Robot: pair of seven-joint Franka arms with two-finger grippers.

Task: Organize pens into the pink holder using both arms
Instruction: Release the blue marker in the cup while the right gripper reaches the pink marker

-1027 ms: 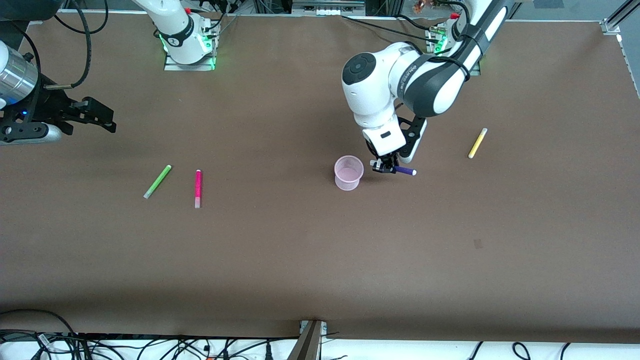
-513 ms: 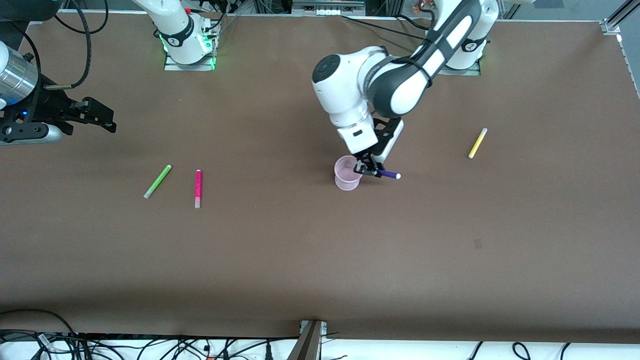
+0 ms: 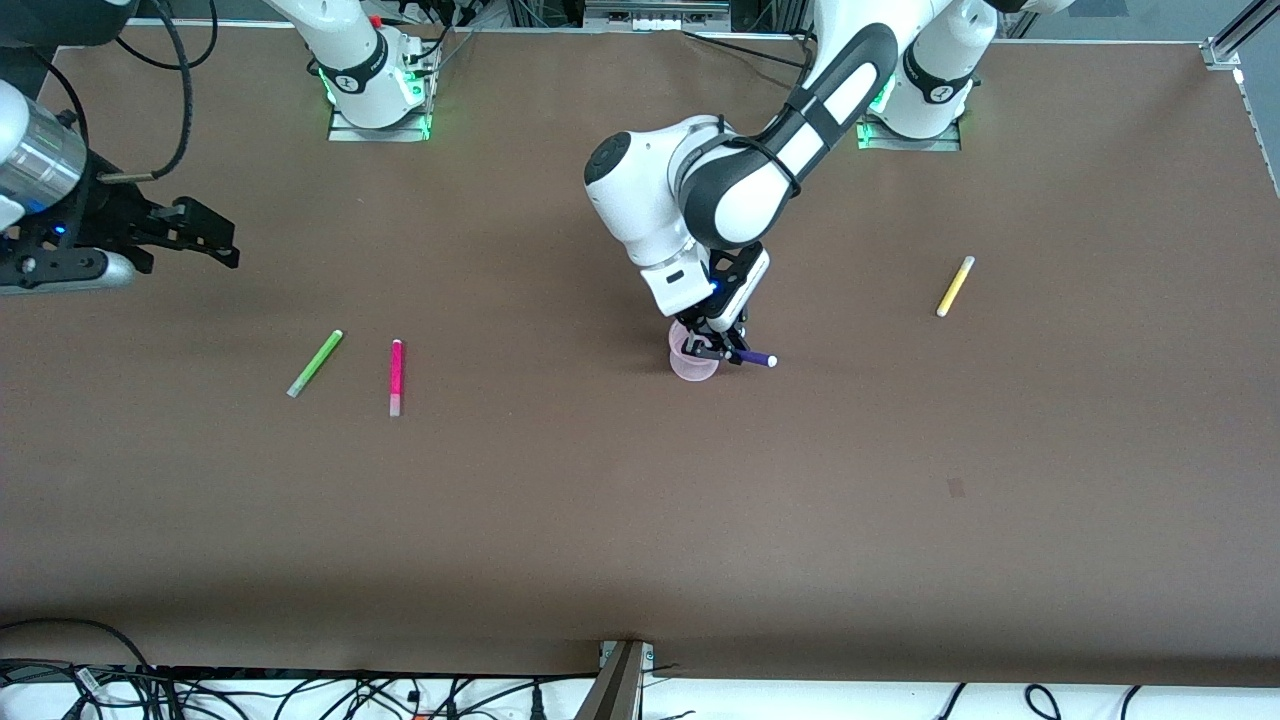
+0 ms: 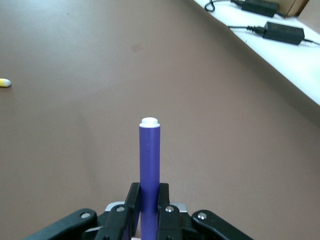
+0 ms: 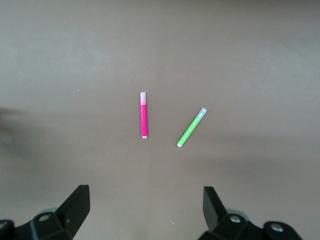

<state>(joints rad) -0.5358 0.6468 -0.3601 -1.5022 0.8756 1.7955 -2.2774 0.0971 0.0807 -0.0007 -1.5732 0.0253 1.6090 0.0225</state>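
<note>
Jaws, left gripper (image 3: 722, 355): clenched on purple pen (image 3: 756, 357), over pink holder (image 3: 690, 367) mid-desk.
Jaws, right gripper (image 5: 145, 205): released, waiting over the desk (image 3: 640, 520) edge at the right arm's end.

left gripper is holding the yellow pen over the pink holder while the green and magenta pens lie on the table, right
Not quite: the left gripper is shut on the purple pen, as the left wrist view shows. The yellow pen lies on the table. It is over the pink holder, and the green pen and magenta pen do lie on the table.
</note>
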